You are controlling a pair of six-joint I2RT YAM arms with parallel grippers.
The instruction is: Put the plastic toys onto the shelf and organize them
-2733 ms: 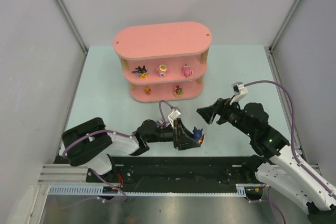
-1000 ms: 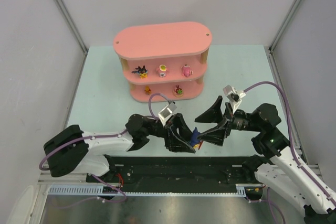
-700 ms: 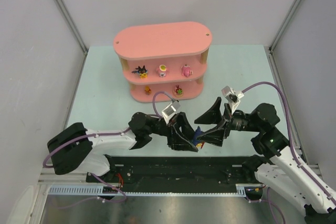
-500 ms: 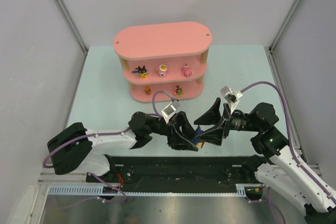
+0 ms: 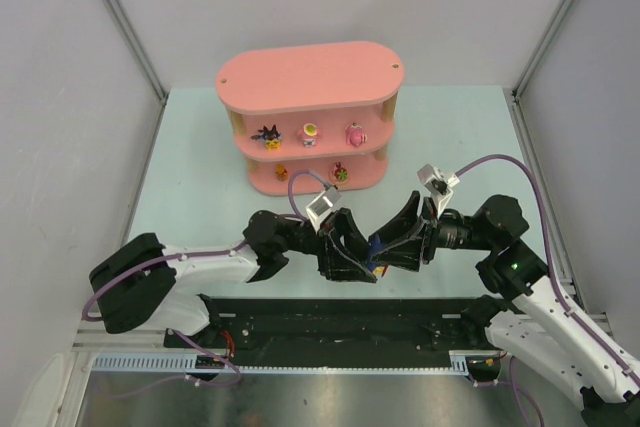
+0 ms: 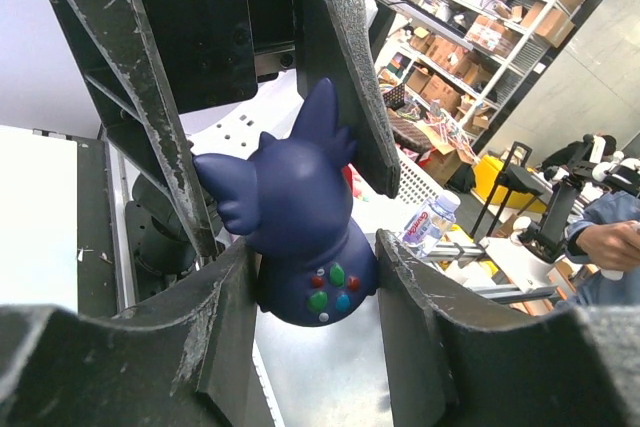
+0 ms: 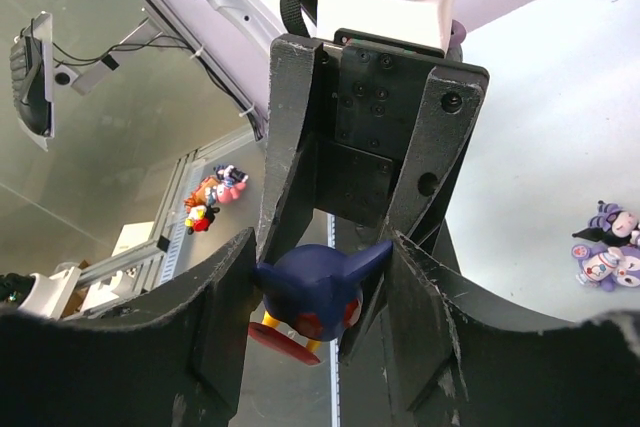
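A dark blue rabbit toy (image 5: pixel 373 248) hangs between both grippers above the table's near edge. My left gripper (image 5: pixel 362 259) is shut on its round body (image 6: pixel 300 247), fingers pressing both sides. My right gripper (image 5: pixel 388 247) faces it from the right and is shut on the toy's head and ears (image 7: pixel 310 292). The right gripper's fingers (image 6: pixel 352 77) flank the ears in the left wrist view. The pink shelf (image 5: pixel 310 77) stands at the back. A black-eared toy (image 5: pixel 267 134), a yellow-topped one (image 5: pixel 311 131) and a pink one (image 5: pixel 355 134) are on its middle board. Two more (image 5: pixel 341 173) stand on the bottom board.
Purple and white figurines (image 7: pixel 605 247) lie on a pale surface at the right of the right wrist view. A red, pink and orange cluster (image 7: pixel 208 199) lies on the metal surface at its left. The black rail (image 5: pixel 340 322) runs along the near edge.
My left gripper lifted the blue rabbit. My right gripper came in from the right and closed its fingers on the toy's head.
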